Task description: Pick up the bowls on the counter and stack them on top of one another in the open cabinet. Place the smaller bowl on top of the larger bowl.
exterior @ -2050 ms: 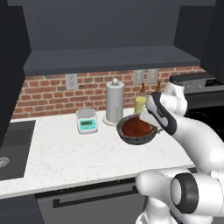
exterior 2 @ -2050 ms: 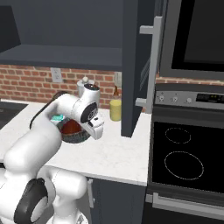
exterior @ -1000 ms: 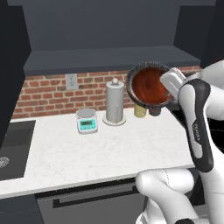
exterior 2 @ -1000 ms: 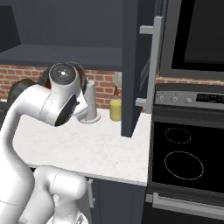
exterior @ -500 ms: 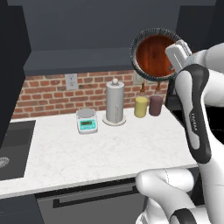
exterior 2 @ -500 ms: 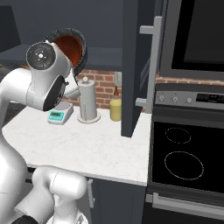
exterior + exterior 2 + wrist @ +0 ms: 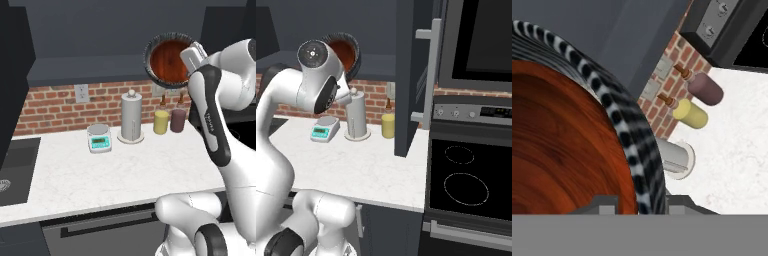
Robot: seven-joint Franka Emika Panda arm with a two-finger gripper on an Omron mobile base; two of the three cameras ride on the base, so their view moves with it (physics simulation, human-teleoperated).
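The smaller bowl (image 7: 169,61), glossy reddish-brown, sits nested inside the larger bowl (image 7: 149,49), whose dark ribbed rim rings it. My gripper (image 7: 190,58) is shut on the rim of the pair, one finger inside and one outside. It holds them high in front of the open cabinet (image 7: 100,30), tipped so the inside faces back toward the base. In the right base view the larger bowl (image 7: 355,46) and the smaller bowl (image 7: 343,50) show behind the arm's wrist. In the hand view, the gripper (image 7: 643,202) straddles the striped rim of the larger bowl (image 7: 629,140) around the smaller bowl (image 7: 557,150). The counter (image 7: 100,175) lies far below.
On the counter by the brick wall stand a small scale (image 7: 99,138), a paper towel roll (image 7: 132,117), a yellow bottle (image 7: 161,120) and a maroon bottle (image 7: 177,119). A sink (image 7: 15,165) lies at left. The open cabinet door (image 7: 406,75) and a stove (image 7: 466,175) are at right.
The arm has lifted the nested bowls from just above the counter to cabinet height and tipped them on edge. The grip has stayed the same.
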